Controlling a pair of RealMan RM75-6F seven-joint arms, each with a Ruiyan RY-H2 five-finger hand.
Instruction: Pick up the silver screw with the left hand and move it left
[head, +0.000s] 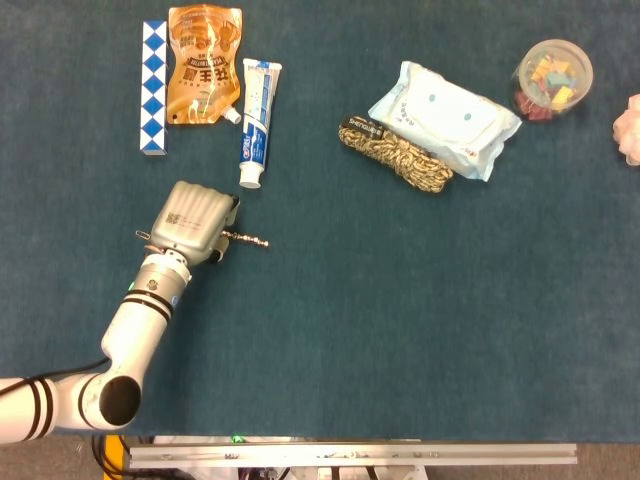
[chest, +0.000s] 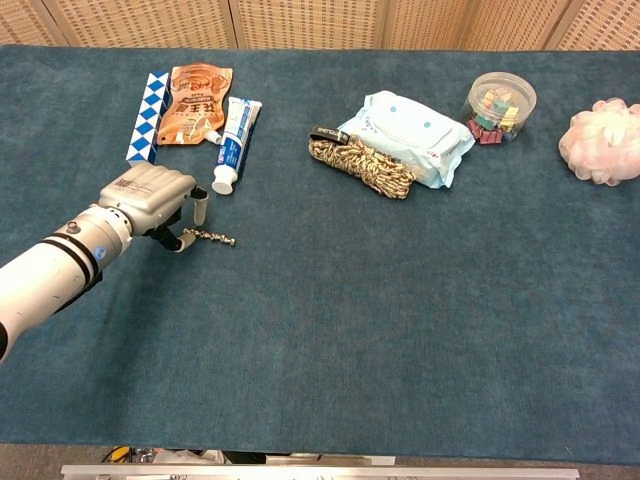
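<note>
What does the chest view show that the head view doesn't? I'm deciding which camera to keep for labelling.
Only the chest view shows the wicker panels behind the table and the whole pink bath puff. Only the head view shows the metal rail at the table's near edge in full. Both show the left hand at the head end of the silver screw, the toothpaste tube, the wipes pack and the rope bundle.

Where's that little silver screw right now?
In the head view the silver screw lies on the blue table, left of centre, just below the toothpaste tube, its near end at the left hand.
</note>
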